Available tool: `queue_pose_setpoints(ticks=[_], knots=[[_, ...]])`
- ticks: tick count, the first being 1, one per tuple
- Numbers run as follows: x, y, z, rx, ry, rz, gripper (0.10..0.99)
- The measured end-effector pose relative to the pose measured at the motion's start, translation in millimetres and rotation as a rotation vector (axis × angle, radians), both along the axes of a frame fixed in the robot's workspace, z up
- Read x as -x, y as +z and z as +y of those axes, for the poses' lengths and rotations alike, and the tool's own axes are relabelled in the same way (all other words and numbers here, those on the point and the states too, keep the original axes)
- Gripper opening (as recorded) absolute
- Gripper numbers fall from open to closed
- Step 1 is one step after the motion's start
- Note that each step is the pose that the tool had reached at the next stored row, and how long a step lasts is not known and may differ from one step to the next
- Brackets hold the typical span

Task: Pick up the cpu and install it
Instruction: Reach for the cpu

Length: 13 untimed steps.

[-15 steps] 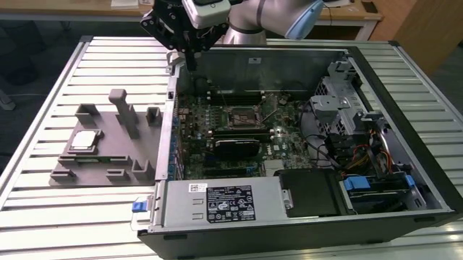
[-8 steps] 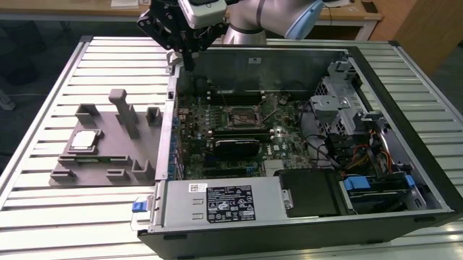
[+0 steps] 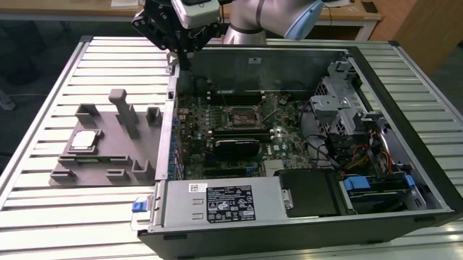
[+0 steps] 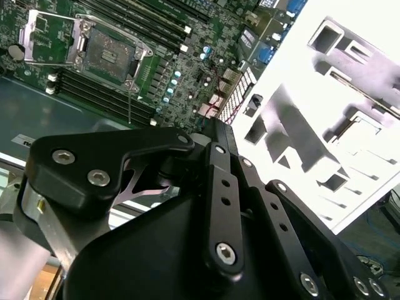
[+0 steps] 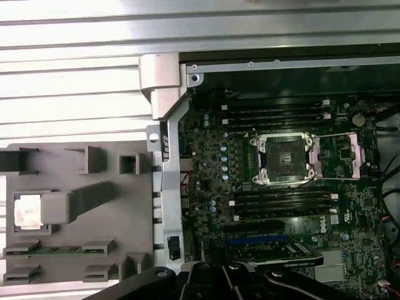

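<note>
- A black gripper (image 3: 181, 46) on a silver-grey robot arm (image 3: 253, 21) hangs over the far wall of an open black computer case (image 3: 289, 241).
- A small square cpu with a shiny silver top (image 3: 83, 140) lies in a grey plastic fixture tray with upright posts (image 3: 108, 162). It is well apart from the jaws, toward the exterior view's left.
- A silver-framed square motherboard socket (image 3: 242, 115) sits inside the case, away from the jaws toward the exterior view's right.
- The tray and the case rest on a pale slatted metal surface (image 3: 43, 216).

The power supply label (image 3: 231, 203) carries illegible print.
</note>
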State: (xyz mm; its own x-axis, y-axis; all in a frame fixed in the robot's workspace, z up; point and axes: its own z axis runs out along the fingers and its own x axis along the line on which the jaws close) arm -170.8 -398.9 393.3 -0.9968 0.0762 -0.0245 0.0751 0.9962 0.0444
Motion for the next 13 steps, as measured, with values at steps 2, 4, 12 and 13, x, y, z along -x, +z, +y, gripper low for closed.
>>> queue_pose_setpoints(ticks=[2, 4, 12, 13], knots=[[2.8, 0.0, 0.0, 0.000, 0.000, 0.0000, 0.106], [5.3, 0.0, 0.0, 0.000, 0.000, 0.0000, 0.106], [15.6, 0.0, 0.0, 0.000, 0.000, 0.0000, 0.106], [16.8, 0.0, 0.0, 0.000, 0.000, 0.0000, 0.106]])
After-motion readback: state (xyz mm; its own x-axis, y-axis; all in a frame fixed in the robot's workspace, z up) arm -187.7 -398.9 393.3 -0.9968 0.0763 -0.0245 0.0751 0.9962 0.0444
